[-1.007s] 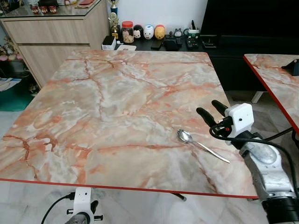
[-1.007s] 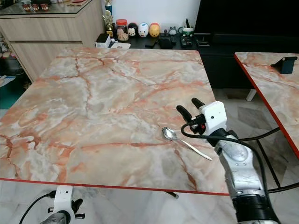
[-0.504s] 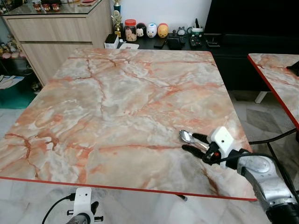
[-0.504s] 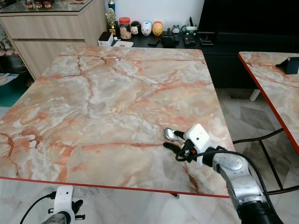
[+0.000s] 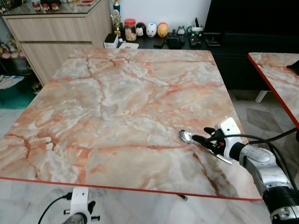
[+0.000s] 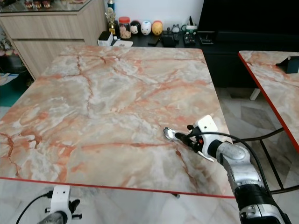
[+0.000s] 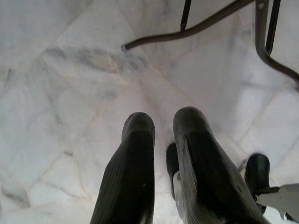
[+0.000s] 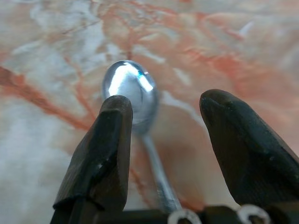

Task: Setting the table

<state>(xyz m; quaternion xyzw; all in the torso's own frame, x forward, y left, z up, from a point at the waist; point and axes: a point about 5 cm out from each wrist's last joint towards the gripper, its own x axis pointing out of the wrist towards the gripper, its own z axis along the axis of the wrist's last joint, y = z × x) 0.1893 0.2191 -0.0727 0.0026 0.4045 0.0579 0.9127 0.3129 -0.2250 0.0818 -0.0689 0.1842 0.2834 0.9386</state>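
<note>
A metal spoon point(image 5: 185, 136) lies on the marble table point(image 5: 117, 93), near its right front corner, bowl toward the middle. My right gripper point(image 5: 202, 141) is down at table level over the spoon's handle, just behind the bowl. In the right wrist view the spoon point(image 8: 128, 91) runs between the two black fingers point(image 8: 110, 144), which stand open on either side of the handle without closing on it. My left gripper point(image 7: 161, 135) hangs idle below the table's front edge, fingers slightly apart over the floor.
A second marble table point(image 5: 275, 70) stands to the right across a narrow gap. Behind are a wooden cabinet point(image 5: 56, 28) and a low dark console with figurines point(image 5: 154, 30). The red front edge of the table point(image 5: 117, 189) is close to the spoon.
My right gripper came down from above the table and now straddles the spoon's handle with its fingers pointing at the bowl. The spoon has stayed in place.
</note>
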